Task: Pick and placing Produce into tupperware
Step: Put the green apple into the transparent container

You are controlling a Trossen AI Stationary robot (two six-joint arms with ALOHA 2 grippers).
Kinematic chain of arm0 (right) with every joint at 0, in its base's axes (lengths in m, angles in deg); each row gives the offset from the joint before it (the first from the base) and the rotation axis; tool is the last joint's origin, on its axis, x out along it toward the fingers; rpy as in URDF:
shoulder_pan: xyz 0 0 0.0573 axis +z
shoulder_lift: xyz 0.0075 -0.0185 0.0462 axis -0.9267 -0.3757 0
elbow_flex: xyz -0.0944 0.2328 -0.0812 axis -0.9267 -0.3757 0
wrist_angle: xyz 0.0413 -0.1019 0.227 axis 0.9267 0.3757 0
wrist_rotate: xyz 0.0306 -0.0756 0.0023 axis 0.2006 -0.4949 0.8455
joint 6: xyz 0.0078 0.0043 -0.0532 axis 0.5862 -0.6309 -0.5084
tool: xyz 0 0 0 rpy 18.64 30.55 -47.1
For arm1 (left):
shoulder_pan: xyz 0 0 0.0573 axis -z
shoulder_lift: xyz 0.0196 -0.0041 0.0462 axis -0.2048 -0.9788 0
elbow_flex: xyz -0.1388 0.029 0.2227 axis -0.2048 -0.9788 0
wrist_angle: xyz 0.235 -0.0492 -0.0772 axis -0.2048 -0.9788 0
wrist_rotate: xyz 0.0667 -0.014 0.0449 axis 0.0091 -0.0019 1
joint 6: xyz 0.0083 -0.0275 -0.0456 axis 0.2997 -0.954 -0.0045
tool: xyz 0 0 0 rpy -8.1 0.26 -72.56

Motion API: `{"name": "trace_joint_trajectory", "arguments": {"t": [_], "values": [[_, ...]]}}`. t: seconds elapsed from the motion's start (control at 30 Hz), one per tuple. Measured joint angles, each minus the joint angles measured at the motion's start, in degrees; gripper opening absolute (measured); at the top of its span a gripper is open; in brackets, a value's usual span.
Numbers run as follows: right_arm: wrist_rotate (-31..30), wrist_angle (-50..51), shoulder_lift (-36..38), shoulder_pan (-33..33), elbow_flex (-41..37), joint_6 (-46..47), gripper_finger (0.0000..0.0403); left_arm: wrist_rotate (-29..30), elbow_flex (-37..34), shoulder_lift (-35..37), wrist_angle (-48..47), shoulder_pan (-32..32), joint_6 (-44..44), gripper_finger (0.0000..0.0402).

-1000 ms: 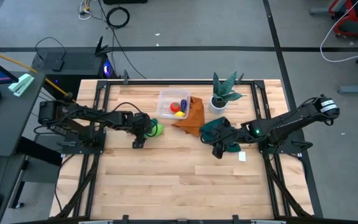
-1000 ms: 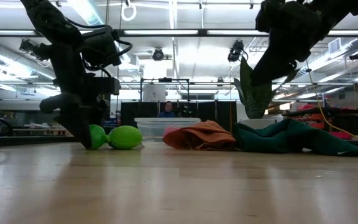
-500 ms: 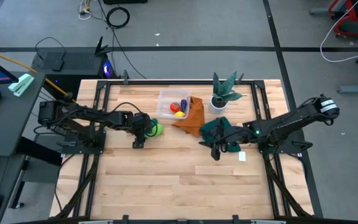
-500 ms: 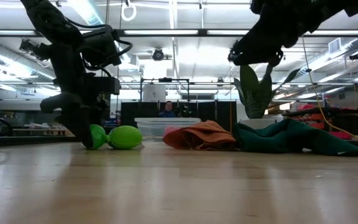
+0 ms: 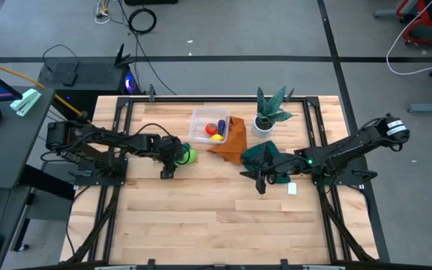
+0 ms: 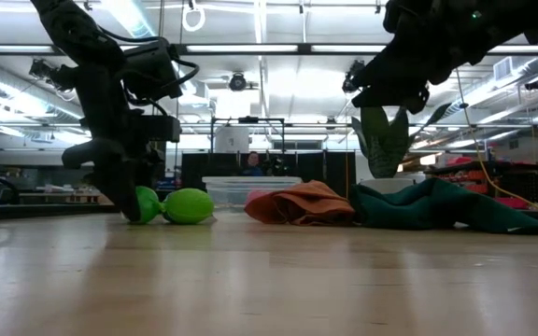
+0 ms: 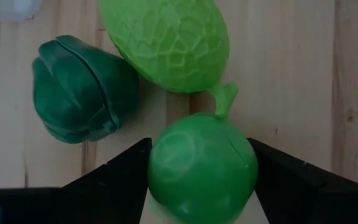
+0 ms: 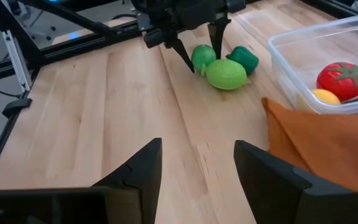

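Observation:
Three green produce pieces lie together on the table: a bright green round one (image 7: 202,168), a pale green netted one (image 7: 166,40) and a dark green one (image 7: 82,90). My left gripper (image 5: 177,159) is down at them, shut on the round one. The clear tupperware (image 5: 201,118) stands on the table beyond them, holding a red piece (image 8: 342,78), a yellow piece (image 8: 325,96) and a dark purple piece (image 5: 221,126). My right gripper (image 8: 197,168) is open. It hangs above the bare wood near the dark green cloth and touches nothing. My left gripper pinches the bright green round piece (image 7: 166,186) between its two fingers (image 7: 120,180), one on each side. The fingers come down at it from above, slanting (image 6: 120,191). The piece sits on the table and its top end touches the pale green piece.
An orange cloth (image 5: 231,139) lies against the tupperware's right side and a dark green cloth (image 5: 265,156) lies beside it. A potted plant (image 5: 268,112) stands near the far edge. A small white tag (image 5: 292,189) lies on the table. Bare wood fills the near half.
My right gripper has risen and tipped from pointing down toward level, and has shifted slightly toward the table's left. My left gripper and the green pieces have kept still.

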Motion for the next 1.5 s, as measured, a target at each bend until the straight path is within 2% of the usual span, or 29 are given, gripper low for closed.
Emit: {"name": "trace_joint_trajectory", "arguments": {"t": [0.3,0.5,0.77,0.93,1.2,1.5], "values": [[-1.20,0.07,0.00,0.00,0.00,0.74,0.0164,-0.01,0.00,0.04,0.07,0.00,1.23,0.0234],[-1.22,0.09,0.00,0.00,0.00,0.91,0.0164,1.72,0.09,0.73,-0.87,-0.02,1.22,0.0245],[-1.24,0.09,0.01,0.00,0.00,0.91,0.0164,2.36,7.35,1.66,-9.20,-0.07,1.31,0.0232],[-1.27,0.09,0.00,0.00,0.00,0.92,0.0164,2.41,12.25,1.68,-10.35,-0.07,3.08,0.0247],[-1.27,0.09,0.00,0.00,0.00,0.90,0.0164,3.26,19.10,1.68,-9.58,-2.04,6.10,0.0234],[-1.29,0.10,0.01,0.00,0.00,0.85,0.0164,3.23,20.68,1.64,-3.31,-6.03,7.88,0.0247]]}}
